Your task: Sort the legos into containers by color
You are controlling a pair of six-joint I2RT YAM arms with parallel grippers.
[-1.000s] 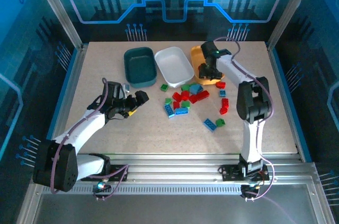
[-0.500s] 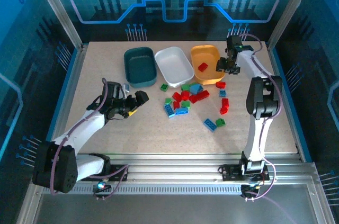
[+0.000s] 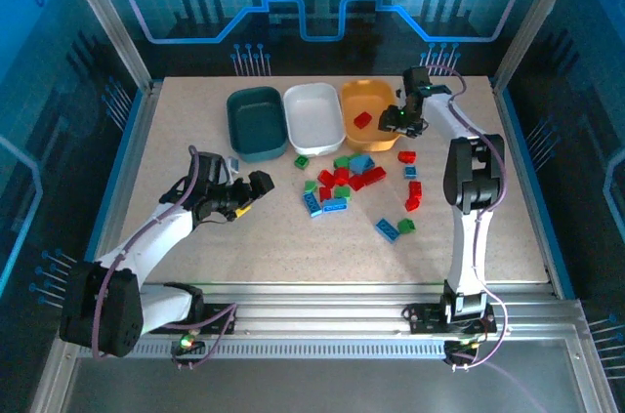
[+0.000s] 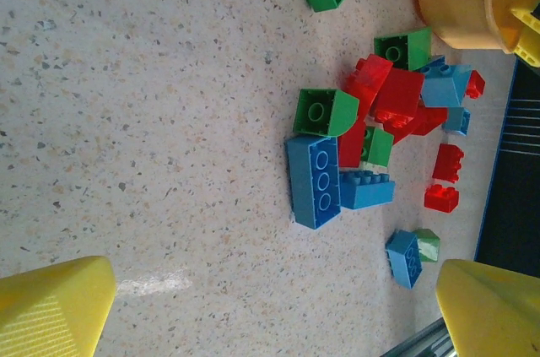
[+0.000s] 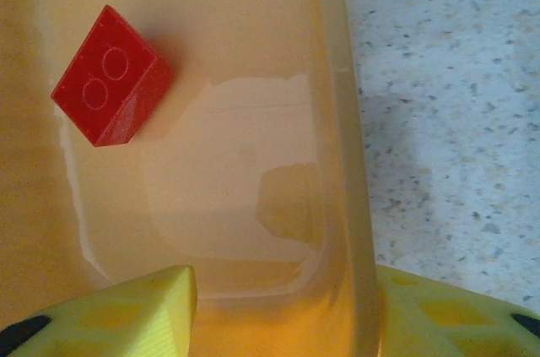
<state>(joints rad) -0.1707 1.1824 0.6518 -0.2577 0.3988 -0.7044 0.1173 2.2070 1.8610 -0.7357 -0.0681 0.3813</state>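
Trays first: where do they stand?

In a row at the far side of the table point(image 3: 195, 237). The teal tray point(image 3: 256, 122) is on the left, the white tray point(image 3: 314, 112) in the middle and the orange tray point(image 3: 377, 99) on the right, each just beside the next.

Any brick sorted?

One red brick point(image 3: 362, 120) lies in the orange tray, tilted, with two round studs showing in the right wrist view.

And the right gripper?

The right gripper point(image 3: 395, 121) sits at the orange tray's right wall. Its jaws are apart and straddle that wall: one yellow finger point(image 5: 143, 311) is inside the tray, the other outside over the table. I cannot tell whether either finger presses on the wall.

The left gripper?

The left gripper point(image 3: 256, 185) is low over the table, left of the bricks and just in front of the teal tray. Its jaws are spread wide with nothing between them.

The other legos?

A mixed pile point(image 3: 342, 179) of red, green and blue lies in front of the white and orange trays, several bricks touching. A lone green brick point(image 3: 304, 160) sits just in front of the white tray. A few stray red bricks point(image 3: 414, 188) lie right of the pile. Nearest the arms, a blue brick point(image 3: 387, 229) and a small green brick point(image 3: 405, 226) lie side by side.
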